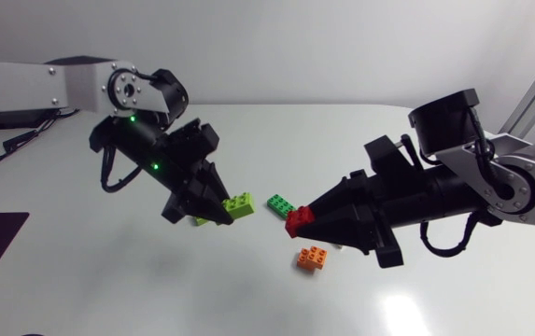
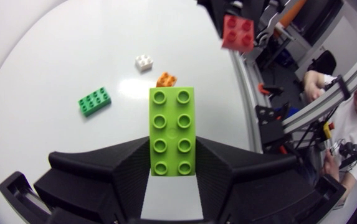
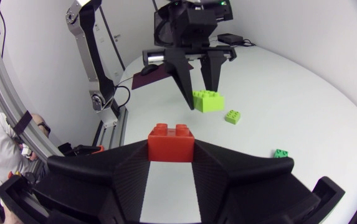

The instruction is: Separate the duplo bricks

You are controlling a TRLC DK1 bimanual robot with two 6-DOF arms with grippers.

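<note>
Over the middle of the table (image 1: 108,280), head view: the left gripper (image 1: 230,210) pinches a lime brick (image 1: 239,205) and the right gripper (image 1: 306,219) pinches a red brick (image 1: 298,221). Both bricks are held above the surface. The two grippers point towards each other with a clear gap between the bricks. A dark green brick (image 1: 281,205) lies on the table in that gap, and an orange brick (image 1: 313,258) lies nearer the right gripper. A small lime brick (image 1: 202,220) shows partly under the left gripper.

Left wrist view: the lime brick is a long piece, studs towards the camera. It is clamped at its near end between both fingers and juts well ahead of them. Judged, this end grip leaves most of the brick free for the other arm to work against. Ahead on the table lie the dark green brick, the orange brick and a white brick (image 2: 144,61). The red brick hangs beyond them in the right gripper.

Right wrist view: the red brick sits squarely between the fingers, gripped from two sides. Opposite, the left gripper points down with the lime brick at its tips, above the small lime brick.

Assessment: the held pair looks already parted. Setting each piece down well apart appears to be the remaining step.
</note>
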